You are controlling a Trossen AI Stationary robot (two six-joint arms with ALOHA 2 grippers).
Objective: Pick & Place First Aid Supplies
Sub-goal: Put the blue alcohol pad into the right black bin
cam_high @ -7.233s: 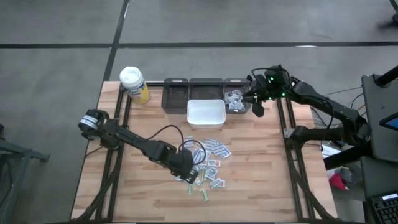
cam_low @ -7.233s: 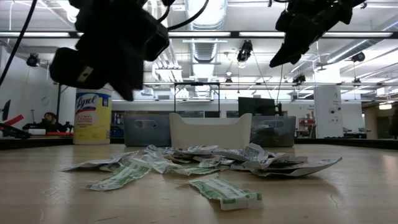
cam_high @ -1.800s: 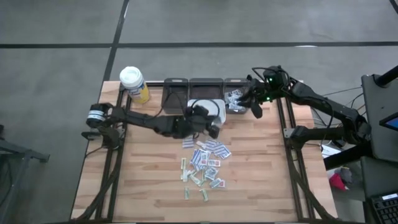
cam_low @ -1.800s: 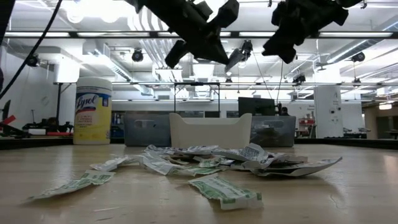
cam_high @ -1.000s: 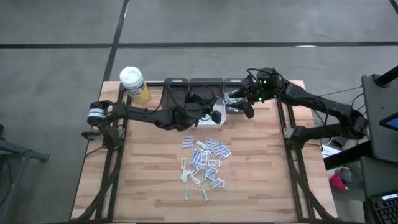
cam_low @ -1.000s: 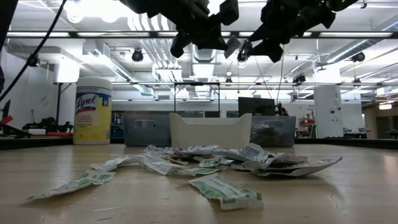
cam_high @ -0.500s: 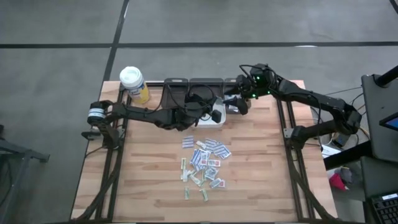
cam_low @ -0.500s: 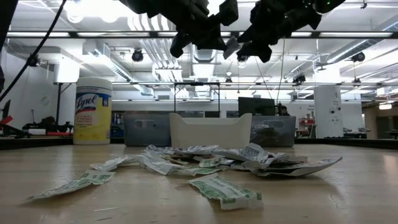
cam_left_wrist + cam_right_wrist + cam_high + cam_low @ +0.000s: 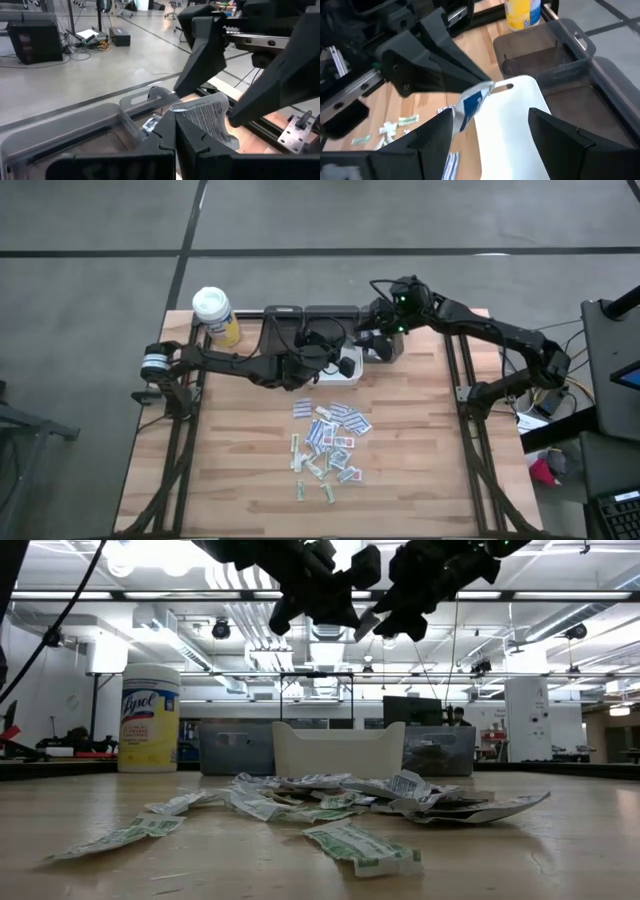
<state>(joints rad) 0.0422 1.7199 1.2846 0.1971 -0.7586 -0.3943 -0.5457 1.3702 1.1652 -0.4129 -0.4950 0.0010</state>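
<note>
1. Left wrist view shows the left gripper (image 9: 175,131) with its dark fingers pressed together on a small white paper packet with black print (image 9: 207,116), which sticks up crumpled from between them; its lower part is hidden by the fingers.
2. Right wrist view shows the same packet from the other side, white with a blue patch, and the right gripper (image 9: 490,131) spread wide on either side of it without touching it.
3. High view places both grippers, the left (image 9: 343,360) and the right (image 9: 372,345), close together above the white rectangular plastic tray (image 9: 352,370), most of which the left arm covers; the packet itself cannot be made out here.
4. Behind the tray stands a row of dark grey plastic bins (image 9: 280,330); the arms hide the bin at the right end.
5. Low view cuts both grippers off at the upper edge, above the tray.
6. Nearer the front of the wooden slatted table (image 9: 420,450) lies a loose pile of small flat paper packets and strips (image 9: 328,442), white with blue, red or green print, overlapping so that single ones are hard to separate.
7. At the left rear corner stands a yellow canister with a white cap (image 9: 215,315).
</note>
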